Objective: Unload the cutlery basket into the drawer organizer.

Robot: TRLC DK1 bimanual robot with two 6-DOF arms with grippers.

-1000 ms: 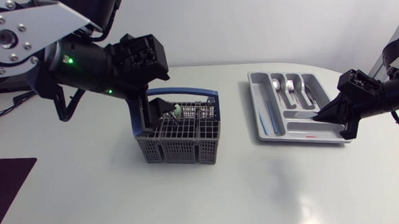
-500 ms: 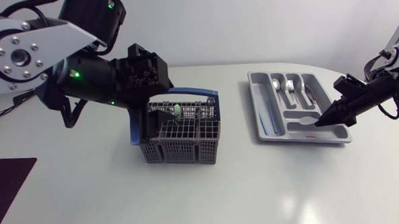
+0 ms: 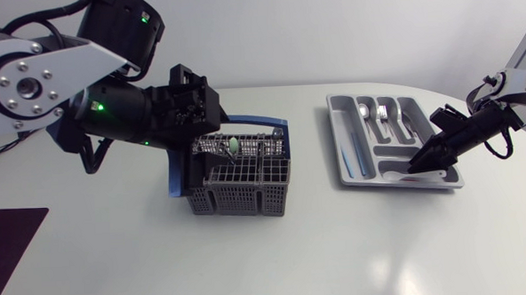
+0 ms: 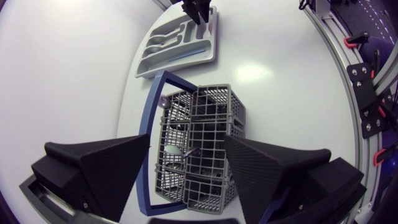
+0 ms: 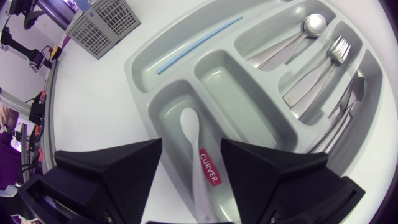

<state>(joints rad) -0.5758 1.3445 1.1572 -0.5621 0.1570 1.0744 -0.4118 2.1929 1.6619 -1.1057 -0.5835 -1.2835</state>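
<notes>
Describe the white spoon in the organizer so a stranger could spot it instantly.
Find the grey drawer organizer on the table's right side. In its end compartment nearest the right gripper lies the white spoon. It is the only white piece; its neighbours are metal cutlery and a thin blue stick.

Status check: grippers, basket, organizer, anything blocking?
Left gripper open over grey mesh cutlery basket, cutlery inside. Right gripper open above white spoon lying in grey drawer organizer end compartment. No obstruction seen.
</notes>
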